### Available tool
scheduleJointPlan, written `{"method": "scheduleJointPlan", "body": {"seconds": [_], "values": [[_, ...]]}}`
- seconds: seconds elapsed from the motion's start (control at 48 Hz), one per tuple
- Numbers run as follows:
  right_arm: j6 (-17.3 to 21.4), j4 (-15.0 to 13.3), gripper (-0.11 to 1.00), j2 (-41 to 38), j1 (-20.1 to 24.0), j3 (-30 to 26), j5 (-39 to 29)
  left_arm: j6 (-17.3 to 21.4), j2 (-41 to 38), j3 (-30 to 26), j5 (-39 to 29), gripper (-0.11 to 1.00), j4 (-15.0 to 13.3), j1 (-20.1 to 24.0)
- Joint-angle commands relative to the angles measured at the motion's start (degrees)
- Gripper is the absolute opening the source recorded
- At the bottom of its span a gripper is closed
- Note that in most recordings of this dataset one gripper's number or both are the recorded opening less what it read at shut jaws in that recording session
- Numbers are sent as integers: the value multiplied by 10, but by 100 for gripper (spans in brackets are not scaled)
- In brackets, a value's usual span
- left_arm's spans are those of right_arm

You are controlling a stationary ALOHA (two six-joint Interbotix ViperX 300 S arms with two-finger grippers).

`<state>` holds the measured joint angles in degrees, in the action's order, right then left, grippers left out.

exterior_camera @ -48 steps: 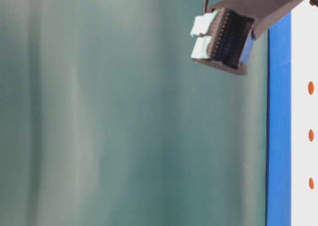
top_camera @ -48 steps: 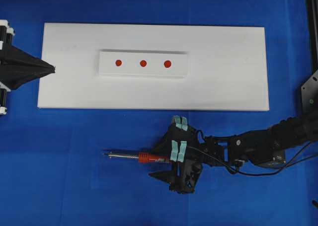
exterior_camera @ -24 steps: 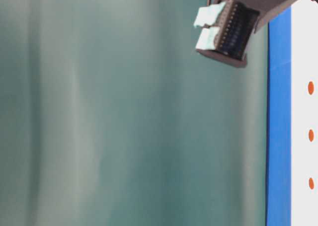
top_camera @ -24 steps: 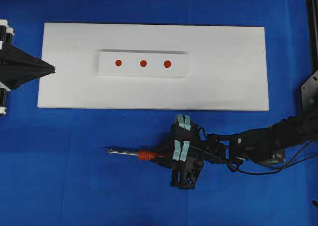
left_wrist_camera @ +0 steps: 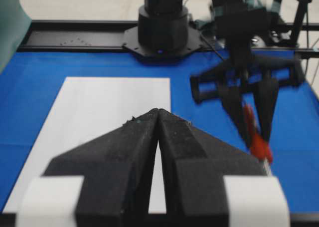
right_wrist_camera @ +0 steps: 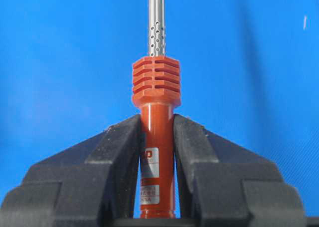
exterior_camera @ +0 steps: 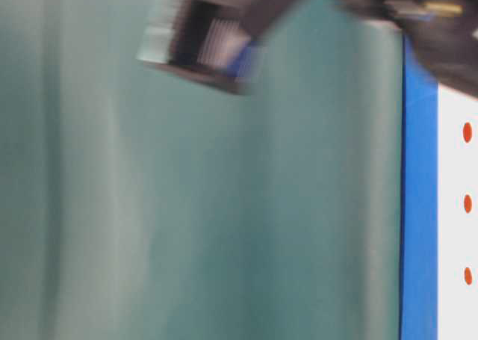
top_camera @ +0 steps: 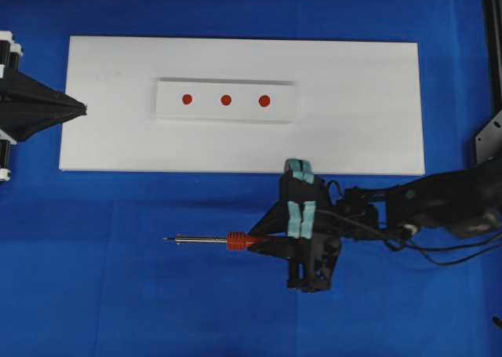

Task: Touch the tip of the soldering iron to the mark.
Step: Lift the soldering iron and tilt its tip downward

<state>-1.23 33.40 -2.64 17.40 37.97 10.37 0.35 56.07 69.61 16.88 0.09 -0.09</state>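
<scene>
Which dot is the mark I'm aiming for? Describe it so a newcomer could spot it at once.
Find the big white board on the blue table, then the smaller raised white strip near its middle. Three red dots sit in a row along that strip; the mark is the right-hand end one in the overhead view, slightly larger than the middle dot and left dot.

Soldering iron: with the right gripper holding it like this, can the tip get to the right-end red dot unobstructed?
Probably yes. The right gripper clamps the soldering iron, and only bare white board lies between it and the right-end red dot.
</scene>
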Motion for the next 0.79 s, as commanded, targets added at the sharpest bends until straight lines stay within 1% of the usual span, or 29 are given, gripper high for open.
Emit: {"method": "scheduleJointPlan", "body": {"seconds": [0.0, 0.125, 0.229, 0.5, 0.583, 0.667, 0.771], "values": [[-22, -2, 6, 59, -4, -13, -37, -2, -2, -5, 6, 2, 1, 0], [-54, -3, 6, 105, -7, -22, -76, -5, -2, -5, 6, 2, 1, 0], [-66, -3, 6, 127, -11, -25, -93, -6, -2, -5, 6, 2, 1, -1], [-67, -9, 6, 134, -18, -25, -105, -6, -2, -6, 6, 2, 1, 0], [-67, -15, 6, 134, -23, -25, -105, -5, -2, -6, 6, 2, 1, 0], [-68, -22, 6, 135, -36, -25, -117, -5, -2, -6, 7, 2, 1, -1], [-68, -37, 6, 139, -65, -25, -137, -5, -2, -6, 8, 2, 1, 0]]}}
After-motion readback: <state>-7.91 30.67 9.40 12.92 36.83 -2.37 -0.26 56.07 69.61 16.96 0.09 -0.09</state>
